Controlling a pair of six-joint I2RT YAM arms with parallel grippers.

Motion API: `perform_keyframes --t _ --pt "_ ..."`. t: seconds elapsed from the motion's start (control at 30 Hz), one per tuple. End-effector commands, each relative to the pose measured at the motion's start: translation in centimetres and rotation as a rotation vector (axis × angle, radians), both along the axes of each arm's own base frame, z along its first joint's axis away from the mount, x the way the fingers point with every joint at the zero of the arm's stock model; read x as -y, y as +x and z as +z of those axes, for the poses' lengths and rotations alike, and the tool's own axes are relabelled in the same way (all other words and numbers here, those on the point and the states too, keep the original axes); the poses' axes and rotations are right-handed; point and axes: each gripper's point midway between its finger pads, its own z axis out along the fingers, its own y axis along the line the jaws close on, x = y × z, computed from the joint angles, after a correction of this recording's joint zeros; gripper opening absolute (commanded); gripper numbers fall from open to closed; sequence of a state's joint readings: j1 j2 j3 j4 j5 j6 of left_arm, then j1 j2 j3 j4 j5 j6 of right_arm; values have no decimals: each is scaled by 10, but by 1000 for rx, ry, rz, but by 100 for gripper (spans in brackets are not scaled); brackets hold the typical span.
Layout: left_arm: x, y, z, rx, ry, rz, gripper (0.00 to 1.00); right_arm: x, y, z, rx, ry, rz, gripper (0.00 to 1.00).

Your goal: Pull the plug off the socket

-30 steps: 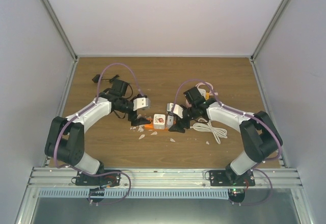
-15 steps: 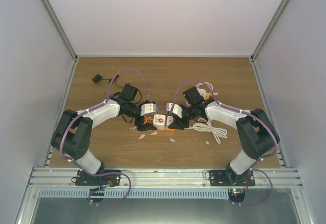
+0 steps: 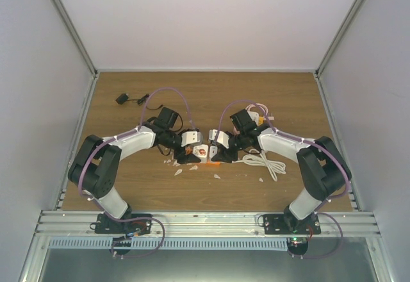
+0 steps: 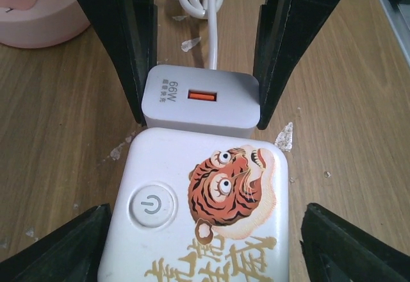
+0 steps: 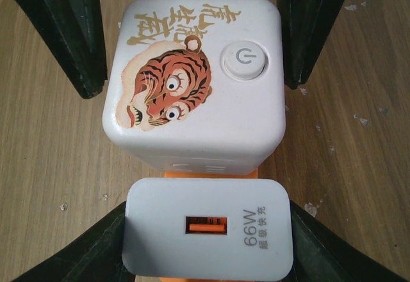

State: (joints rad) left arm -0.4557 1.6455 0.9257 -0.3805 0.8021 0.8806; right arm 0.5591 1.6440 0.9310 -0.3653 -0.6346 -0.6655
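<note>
Wood-grain desk (image 3: pixel 205 96) is seen carrying a white cube socket (image 4: pixel 205 192) printed with a tiger face, set about midway between the left and right edges and somewhat toward the near edge. A pale 66W plug (image 4: pixel 202 99) stands beside the socket, toward the right edge, with an orange strip showing beneath them (whose part it is cannot be told). The plug is clamped by the right gripper (image 5: pixel 208 231), a finger pressed to each flank. The socket is straddled by the left gripper (image 4: pixel 206 224), whose jaws are not closed on it: a sliver of wood is left showing beside one finger. A coiled white cable (image 3: pixel 266 162) lies toward the right edge, a black adapter (image 3: pixel 122 98) near the far-left corner, and a pink round object (image 4: pixel 35 13) beyond the plug. A second ago the left gripper was close beside the socket; it has since been brought around it, while socket and plug are unmoved.
</note>
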Motion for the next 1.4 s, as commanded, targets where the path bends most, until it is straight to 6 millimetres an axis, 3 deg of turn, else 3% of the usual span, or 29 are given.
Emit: perform_keyframes --t 0.0,0.33,0.6,1.0,1.37 --pt "6 4 8 -13 -55 11 79 2 -3 -12 -4 -19 11 46" --pt "6 -3 20 -8 -114 -15 56 5 -2 -17 -1 -39 7 37" --pt "3 9 29 156 -111 4 51 6 -4 -22 -13 -53 12 32" --pt "7 9 47 65 -200 -4 39 8 -4 -26 -20 -66 8 29" --pt "2 11 53 80 -205 0 36 8 -5 -26 -22 -69 10 29"
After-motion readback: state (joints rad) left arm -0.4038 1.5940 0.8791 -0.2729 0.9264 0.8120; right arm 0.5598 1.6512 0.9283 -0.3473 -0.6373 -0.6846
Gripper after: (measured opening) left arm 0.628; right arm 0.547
